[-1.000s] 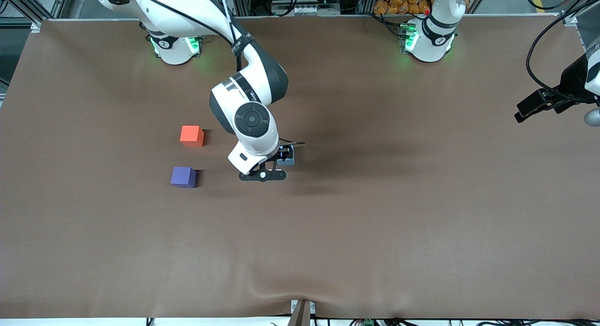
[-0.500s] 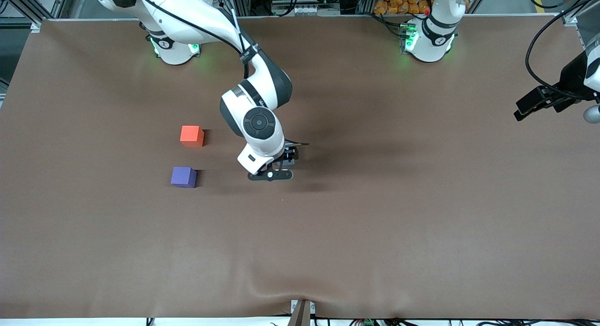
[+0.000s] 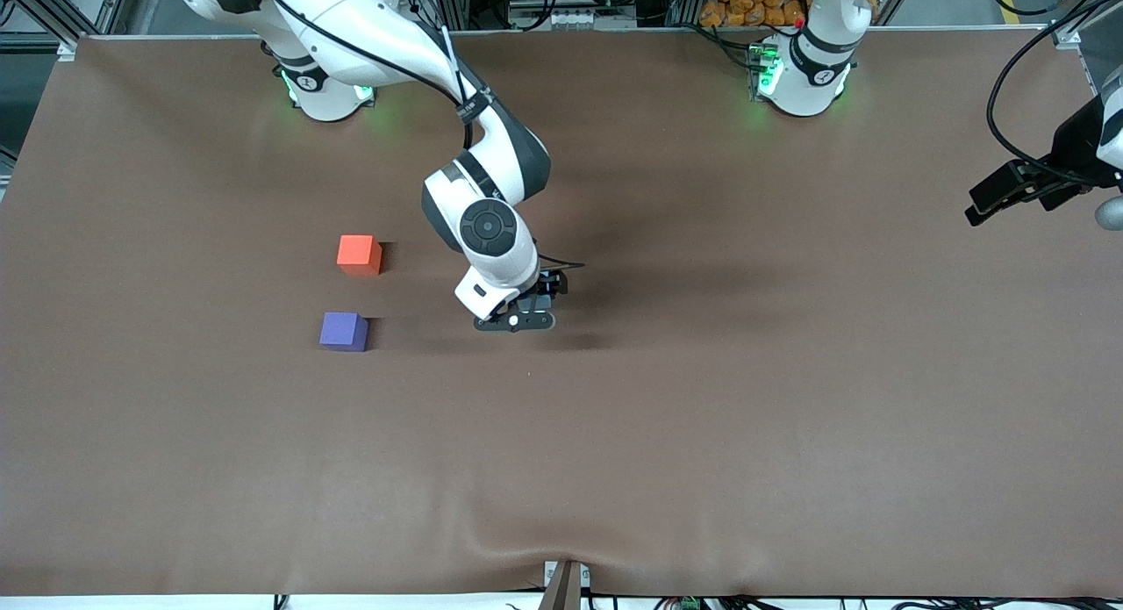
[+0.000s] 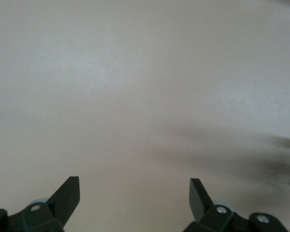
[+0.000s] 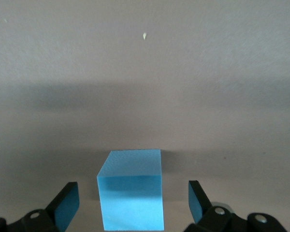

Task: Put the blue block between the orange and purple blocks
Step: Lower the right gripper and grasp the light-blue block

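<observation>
In the right wrist view the sky-blue block (image 5: pixel 131 191) stands on the brown table between the spread fingers of my right gripper (image 5: pixel 132 188), with a gap on each side. That right gripper (image 3: pixel 525 316) is low at the table's middle, open, and covers the blue block in the front view. The orange block (image 3: pixel 359 254) and the purple block (image 3: pixel 344 331) sit apart toward the right arm's end, purple nearer the front camera. My left gripper (image 3: pixel 1009 193) waits open over the left arm's end of the table, and its wrist view shows the left gripper (image 4: pixel 134 186) over bare cloth.
The brown table cover (image 3: pixel 702 399) has a wrinkle near its front edge (image 3: pixel 526 540). A small bracket (image 3: pixel 564 585) sticks up at the middle of that edge. A pale speck (image 5: pixel 144 36) lies on the cloth near the blue block.
My right gripper has come down and shifted slightly toward the left arm's end, so it now hides the blue block in the front view. The left arm has barely moved.
</observation>
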{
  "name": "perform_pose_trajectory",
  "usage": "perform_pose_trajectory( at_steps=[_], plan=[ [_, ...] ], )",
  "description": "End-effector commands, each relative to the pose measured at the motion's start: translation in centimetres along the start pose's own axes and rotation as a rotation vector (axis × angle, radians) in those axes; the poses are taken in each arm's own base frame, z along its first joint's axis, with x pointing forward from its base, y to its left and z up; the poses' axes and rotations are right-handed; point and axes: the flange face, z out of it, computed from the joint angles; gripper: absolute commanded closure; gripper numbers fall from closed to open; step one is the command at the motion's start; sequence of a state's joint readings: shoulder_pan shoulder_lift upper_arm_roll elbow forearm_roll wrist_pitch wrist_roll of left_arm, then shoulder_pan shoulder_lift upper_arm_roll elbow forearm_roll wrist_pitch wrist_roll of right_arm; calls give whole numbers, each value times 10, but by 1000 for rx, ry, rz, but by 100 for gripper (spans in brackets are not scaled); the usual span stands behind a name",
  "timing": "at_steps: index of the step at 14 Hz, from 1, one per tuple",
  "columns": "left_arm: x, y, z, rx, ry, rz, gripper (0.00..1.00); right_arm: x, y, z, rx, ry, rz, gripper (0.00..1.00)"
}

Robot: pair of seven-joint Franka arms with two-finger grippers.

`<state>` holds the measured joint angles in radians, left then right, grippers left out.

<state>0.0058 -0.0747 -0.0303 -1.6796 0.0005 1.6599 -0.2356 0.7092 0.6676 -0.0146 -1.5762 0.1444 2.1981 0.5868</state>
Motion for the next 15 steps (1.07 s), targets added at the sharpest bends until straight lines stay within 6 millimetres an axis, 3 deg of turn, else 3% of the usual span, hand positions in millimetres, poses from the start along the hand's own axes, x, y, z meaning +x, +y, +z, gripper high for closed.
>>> perform_pose_trajectory(
  at_steps=[1,9,15],
  plan=[
    [-4,-3,-10,-15,10,11,0,-17,-3,10,6,-14,-3,0],
    [-3,3,-5,-12,2,21,0,-32,-17,23,1,-9,-19,0],
    [-1,13,4,-4,-7,39,0,-40,-15,38,-2,8,-30,3]
  ],
)
